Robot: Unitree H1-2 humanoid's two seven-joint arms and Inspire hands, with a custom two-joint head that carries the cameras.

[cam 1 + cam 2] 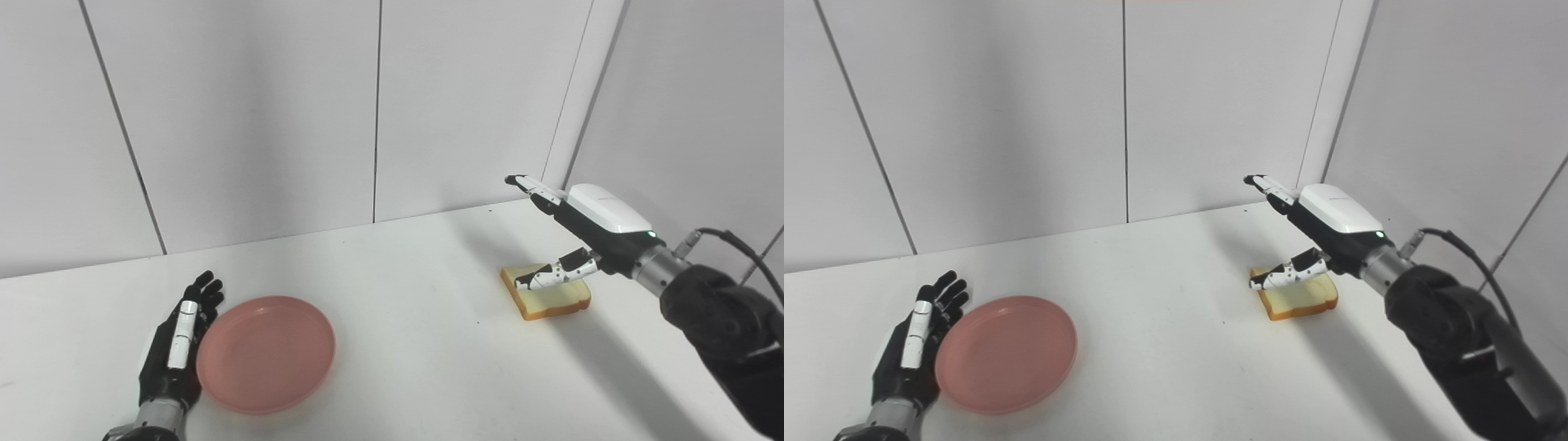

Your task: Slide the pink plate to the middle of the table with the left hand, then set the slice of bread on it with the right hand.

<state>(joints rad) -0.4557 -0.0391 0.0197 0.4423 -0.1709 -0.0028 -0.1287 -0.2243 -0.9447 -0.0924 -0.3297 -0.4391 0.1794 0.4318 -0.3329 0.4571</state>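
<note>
The pink plate point(266, 353) lies flat on the white table point(416, 343), left of centre near the front. My left hand point(177, 343) rests open beside the plate's left rim, fingers stretched toward the wall, palm side against or very near the rim. The slice of bread point(551, 297) lies flat at the right, close to the back corner. My right hand point(579, 229) hovers open just above it, fingers spread wide, thumb low over the bread's left part and the other fingers pointing up toward the wall. Nothing is held.
White wall panels point(257, 122) close the table at the back and on the right, forming a corner behind the bread. A cable point(735, 245) loops from my right wrist. Bare tabletop lies between the plate and the bread.
</note>
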